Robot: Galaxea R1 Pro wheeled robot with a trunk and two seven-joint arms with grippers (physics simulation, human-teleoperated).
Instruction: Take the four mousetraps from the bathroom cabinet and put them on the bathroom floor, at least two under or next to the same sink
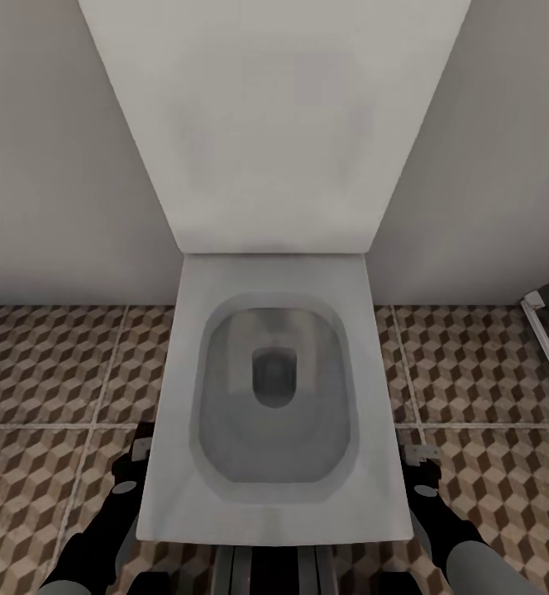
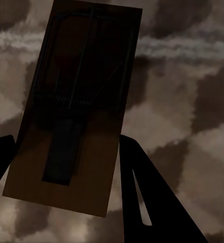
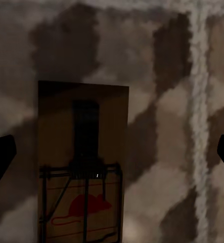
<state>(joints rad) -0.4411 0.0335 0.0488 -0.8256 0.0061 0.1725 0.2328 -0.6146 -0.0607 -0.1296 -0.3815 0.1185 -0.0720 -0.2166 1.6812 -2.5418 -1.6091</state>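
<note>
While I face the white toilet [image 1: 270, 397] with both arms low at its sides, my left gripper [image 1: 140, 450] and right gripper [image 1: 422, 456] hang close over the bathroom floor [image 1: 51, 372]. Through the left wrist camera a mousetrap [image 2: 76, 109] fills the space between my fingers [image 2: 152, 202]; one dark finger sits against its edge, the other at the far side, but I cannot tell whether I am pinching it or whether it already lies free on the tiles. Through the right wrist camera a second mousetrap [image 3: 83, 167], with a red mouse printed on it, lies flat on the patterned tile, and my right fingertips [image 3: 1, 157] stand wide, well apart from it on both sides, so that claw holds nothing.

My judgement is that this is the setting-down step. To do it well, I should open the left claw fully, then lift straight up so neither finger drags the slab. Both traps lie beside a toilet, not a sink, and no basin is in sight, so I judge the sink condition is not yet met.
</note>
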